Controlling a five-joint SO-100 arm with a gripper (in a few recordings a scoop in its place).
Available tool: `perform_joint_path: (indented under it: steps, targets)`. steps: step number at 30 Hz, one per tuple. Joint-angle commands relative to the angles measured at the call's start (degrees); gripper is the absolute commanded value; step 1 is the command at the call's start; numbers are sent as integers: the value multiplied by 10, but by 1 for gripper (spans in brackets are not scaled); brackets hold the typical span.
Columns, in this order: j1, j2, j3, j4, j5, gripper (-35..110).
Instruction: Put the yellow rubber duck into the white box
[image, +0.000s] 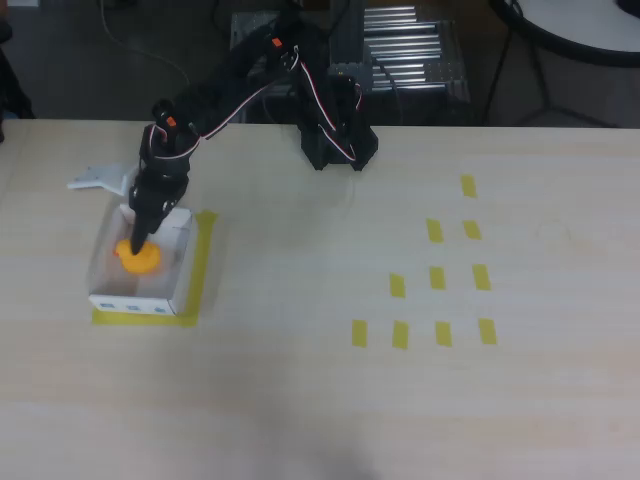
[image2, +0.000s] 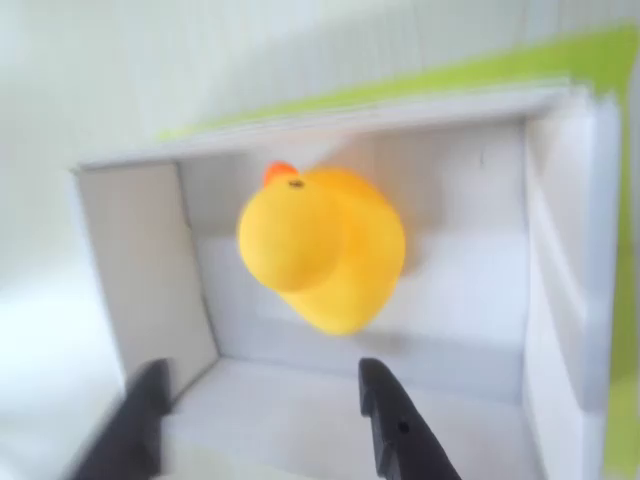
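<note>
The yellow rubber duck (image: 143, 260) lies inside the white box (image: 135, 301) at the table's left in the overhead view. In the wrist view the duck (image2: 322, 250) rests on the floor of the box (image2: 135, 265), orange beak toward the far wall. My gripper (image: 141, 236) points down into the box just above the duck. In the wrist view my gripper (image2: 265, 405) is open. Its two dark fingers stand apart at the bottom edge, on the near side of the duck and apart from it, with nothing between them.
Yellow tape (image: 203, 262) frames the box on the table. Several short yellow tape strips (image: 437, 278) dot the right half. The arm's black base (image: 335, 145) stands at the back edge. A white flat piece (image: 95, 179) is fixed to my gripper.
</note>
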Motion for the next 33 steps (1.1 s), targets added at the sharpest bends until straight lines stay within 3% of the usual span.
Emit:
perform_joint_path:
  steps: [1,5,8,16,23,33]
  targets:
    - [-54,146,-164,171,107,7]
    - [-157,329,-254,267,273,1]
    - [-268,487,-193,291,331,0]
    - [-550,901,370,171,416,0]
    - [-547,1045,710,144,477,0]
    - [-533,1112,813,187,514,0]
